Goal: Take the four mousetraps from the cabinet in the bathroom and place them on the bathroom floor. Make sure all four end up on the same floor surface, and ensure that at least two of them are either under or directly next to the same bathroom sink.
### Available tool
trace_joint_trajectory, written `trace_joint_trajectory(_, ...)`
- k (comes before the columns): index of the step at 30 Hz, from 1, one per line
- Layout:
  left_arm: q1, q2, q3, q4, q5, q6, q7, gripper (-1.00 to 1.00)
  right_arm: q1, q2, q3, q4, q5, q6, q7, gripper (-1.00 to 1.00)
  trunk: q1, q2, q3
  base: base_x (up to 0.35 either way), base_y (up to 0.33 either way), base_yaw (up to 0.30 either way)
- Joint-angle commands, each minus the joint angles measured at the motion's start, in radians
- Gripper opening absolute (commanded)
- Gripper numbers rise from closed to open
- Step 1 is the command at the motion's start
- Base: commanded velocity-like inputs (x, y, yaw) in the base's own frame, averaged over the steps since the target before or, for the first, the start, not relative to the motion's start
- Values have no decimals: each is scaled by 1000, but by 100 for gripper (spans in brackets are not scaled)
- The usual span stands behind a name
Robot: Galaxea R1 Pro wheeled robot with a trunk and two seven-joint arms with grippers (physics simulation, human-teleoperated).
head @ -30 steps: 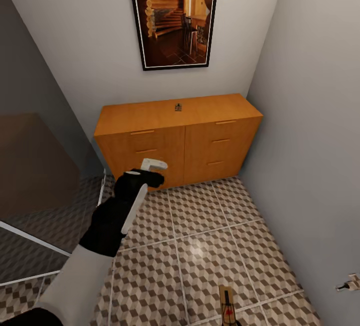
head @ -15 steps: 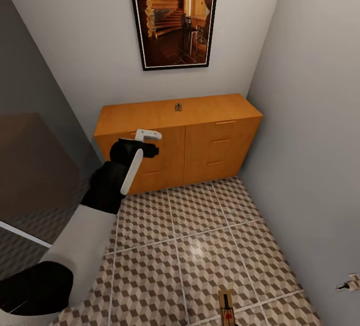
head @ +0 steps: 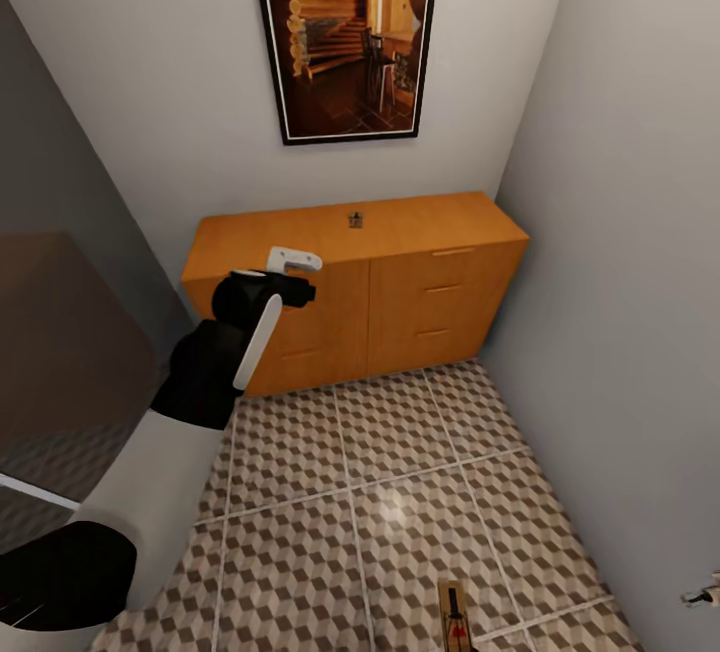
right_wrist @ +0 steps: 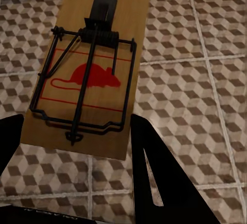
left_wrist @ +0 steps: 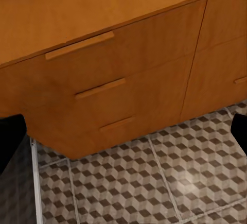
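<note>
The orange-brown cabinet (head: pixel 400 282) stands against the far wall, and one small mousetrap (head: pixel 355 220) lies on its top. My left gripper (head: pixel 296 262) is open and raised in front of the cabinet's left drawers (left_wrist: pixel 103 87), short of them. My right gripper (right_wrist: pixel 76 126) is shut on a second mousetrap (right_wrist: pixel 92 74), a tan board with black wire and a red mouse print, clamped by its long sides above the cube-patterned bathroom floor (right_wrist: pixel 195 95). This mousetrap (head: pixel 455 617) sits at the lower edge of the head view. The bathroom sink is out of view.
A grey wall (head: pixel 620 282) closes the right side, with a door handle (head: pixel 700 594) low on it. A dark glassy panel (head: pixel 60 332) stands at the left. A framed picture (head: pixel 345 32) hangs above the cabinet. Tiled floor (head: pixel 380 472) stretches between me and the cabinet.
My left arm has lifted and moved forward from the level of the cabinet's lower drawers up to the cabinet's top drawer level. The head view has shifted slightly. The right gripper still holds its mousetrap.
</note>
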Motion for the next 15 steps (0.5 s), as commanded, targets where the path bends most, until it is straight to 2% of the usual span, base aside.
trace_joint_trajectory(1, -1, -1, -2, 0, 10, 3, 10, 100, -1, -1, 4, 1, -11, -5, 10, -100, 1, -2, -2, 320, -60, 0)
trace_joint_trajectory(11, -1, -3, -13, 4, 11, 3, 10, 100, -1, -32, 4, 3, -18, -55, 8, -100, 1, -2, -2, 328, -83, 0)
trace_joint_trajectory(15, -1, -3, -18, 6, 11, 3, 10, 100, -1, -36, 4, 4, -19, -61, 8, -100, 1, -2, -2, 330, -104, 0)
